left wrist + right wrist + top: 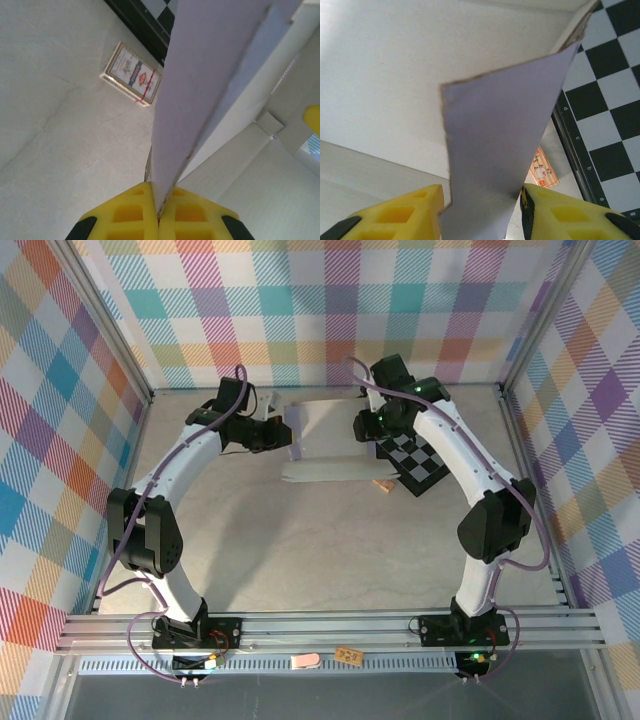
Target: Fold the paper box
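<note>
Paper box (325, 430) at the table (330, 560) far edge: left gripper (159, 200) pinches it, right gripper (481, 200) gapes around a flap (495, 150); tugging risks tearing.

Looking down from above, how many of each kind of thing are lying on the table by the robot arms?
Paper box: 1
Checkerboard: 1
Small card pack: 2
Total: 4

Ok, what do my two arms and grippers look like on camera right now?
The left arm and right arm have white curved shells, black joints and a purple cable along each. The left gripper and right gripper have yellow fingers with square pockets and black backs.
</note>
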`<control>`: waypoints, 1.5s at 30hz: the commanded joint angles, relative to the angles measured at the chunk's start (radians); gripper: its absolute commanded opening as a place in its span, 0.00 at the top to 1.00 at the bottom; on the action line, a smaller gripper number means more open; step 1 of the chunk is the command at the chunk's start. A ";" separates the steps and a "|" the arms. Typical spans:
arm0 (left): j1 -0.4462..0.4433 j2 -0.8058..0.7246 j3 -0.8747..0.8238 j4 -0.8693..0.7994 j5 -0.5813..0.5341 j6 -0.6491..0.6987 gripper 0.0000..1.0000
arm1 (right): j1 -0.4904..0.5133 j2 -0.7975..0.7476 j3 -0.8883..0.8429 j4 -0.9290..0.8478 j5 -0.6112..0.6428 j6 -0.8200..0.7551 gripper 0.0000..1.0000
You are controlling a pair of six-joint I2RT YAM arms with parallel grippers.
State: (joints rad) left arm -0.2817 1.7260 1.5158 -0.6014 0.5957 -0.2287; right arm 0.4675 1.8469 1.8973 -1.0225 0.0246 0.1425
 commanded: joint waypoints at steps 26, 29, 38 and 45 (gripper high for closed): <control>-0.074 0.141 -0.175 -0.400 -0.387 0.179 1.00 | -0.105 -0.396 -0.740 0.254 -0.389 0.520 0.40; -0.075 0.174 -0.153 -0.409 -0.412 0.177 1.00 | -0.169 -0.418 -0.869 0.304 -0.420 0.514 0.52; -0.078 0.253 -0.104 -0.417 -0.418 0.172 1.00 | -0.161 -0.313 -1.039 0.510 -0.559 0.551 0.67; -0.086 0.288 -0.074 -0.420 -0.409 0.178 1.00 | -0.129 -0.188 -1.022 0.648 -0.615 0.585 0.63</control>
State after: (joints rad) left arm -0.3561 1.9877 1.4212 -1.0012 0.2104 -0.0582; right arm 0.3283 1.6405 0.8642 -0.4816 -0.5316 0.6910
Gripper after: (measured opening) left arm 0.046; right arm 0.371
